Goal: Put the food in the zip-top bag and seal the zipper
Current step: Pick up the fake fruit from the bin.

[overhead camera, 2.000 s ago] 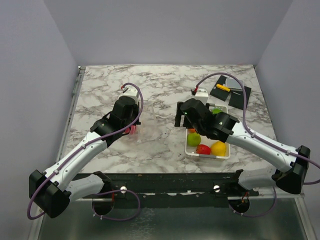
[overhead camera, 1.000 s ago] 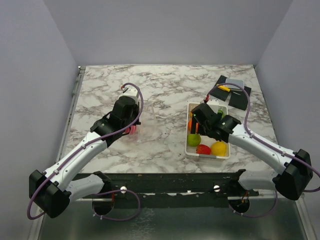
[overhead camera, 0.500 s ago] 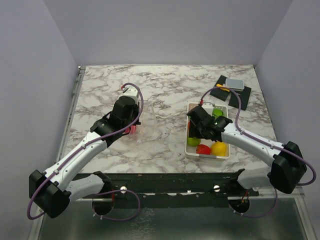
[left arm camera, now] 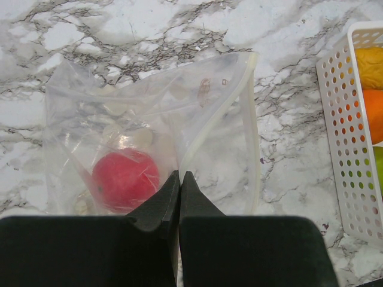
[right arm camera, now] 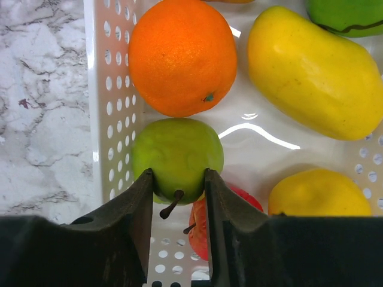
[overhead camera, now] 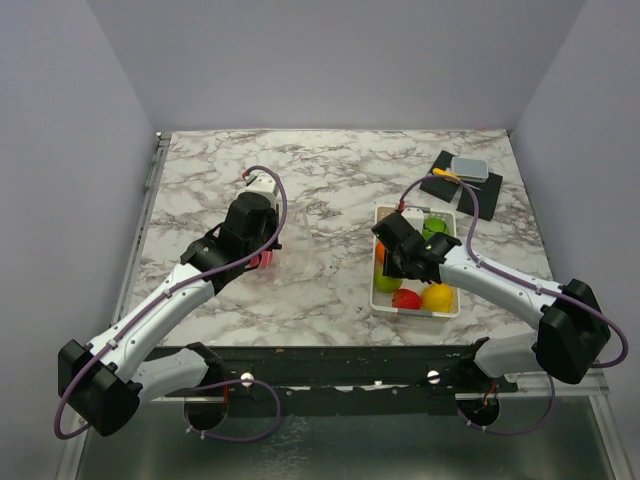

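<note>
- While pinching the zipper (left arm camera: 218, 110) of the zip-top bag (left arm camera: 90, 113), left claw (left arm camera: 180, 176) pressed together; red fruit (left arm camera: 125, 179) just ahead-left, inside bag.
- In white basket (right arm camera: 111, 89), green apple (right arm camera: 176, 152) pinched between right claw (right arm camera: 178, 173) fingertips.
- left arm (overhead camera: 160, 300) and right arm (overhead camera: 500, 285) stretched forward, wrists angled down.

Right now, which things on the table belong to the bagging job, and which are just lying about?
Job: zip-top bag, red fruit inside it, left gripper pinching its mouth; white basket; green apple between the right gripper fingers; orange; yellow fruit.
Lying about: black mats, grey box, small yellow item, far right corner.
</note>
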Robot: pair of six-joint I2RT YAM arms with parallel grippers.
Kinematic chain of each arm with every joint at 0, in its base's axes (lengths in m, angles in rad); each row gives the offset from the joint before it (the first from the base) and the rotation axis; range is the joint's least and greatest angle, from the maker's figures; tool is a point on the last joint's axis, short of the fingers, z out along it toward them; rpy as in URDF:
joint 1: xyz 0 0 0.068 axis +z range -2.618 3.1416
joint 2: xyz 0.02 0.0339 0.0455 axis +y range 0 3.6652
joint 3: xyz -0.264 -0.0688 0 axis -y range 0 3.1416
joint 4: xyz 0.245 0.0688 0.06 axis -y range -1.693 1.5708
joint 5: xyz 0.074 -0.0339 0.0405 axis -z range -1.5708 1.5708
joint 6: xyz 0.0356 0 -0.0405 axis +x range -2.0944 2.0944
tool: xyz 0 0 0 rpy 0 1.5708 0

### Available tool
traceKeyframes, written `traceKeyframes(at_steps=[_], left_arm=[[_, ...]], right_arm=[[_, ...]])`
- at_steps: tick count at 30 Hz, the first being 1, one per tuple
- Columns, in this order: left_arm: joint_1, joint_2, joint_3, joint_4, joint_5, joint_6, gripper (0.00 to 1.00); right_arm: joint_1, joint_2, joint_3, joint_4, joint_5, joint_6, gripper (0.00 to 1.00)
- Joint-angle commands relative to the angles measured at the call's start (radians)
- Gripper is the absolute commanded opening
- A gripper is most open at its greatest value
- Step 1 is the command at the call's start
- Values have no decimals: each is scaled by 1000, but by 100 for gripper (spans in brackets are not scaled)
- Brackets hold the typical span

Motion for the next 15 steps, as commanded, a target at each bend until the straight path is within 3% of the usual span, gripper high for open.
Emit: traceKeyframes(at_steps=[1,7,15], left_arm=[[0,-3,-12,15,-7,5,0],[0,-1,-12,15,-6,5,0],[0,-1,-11,15,-5,4,0]], right_arm=[[-7,9,-10,9,-7,-1,26],[-6,-1,6,-16,6,-9,1],[-7,-57,55,-84,50,-19,1]])
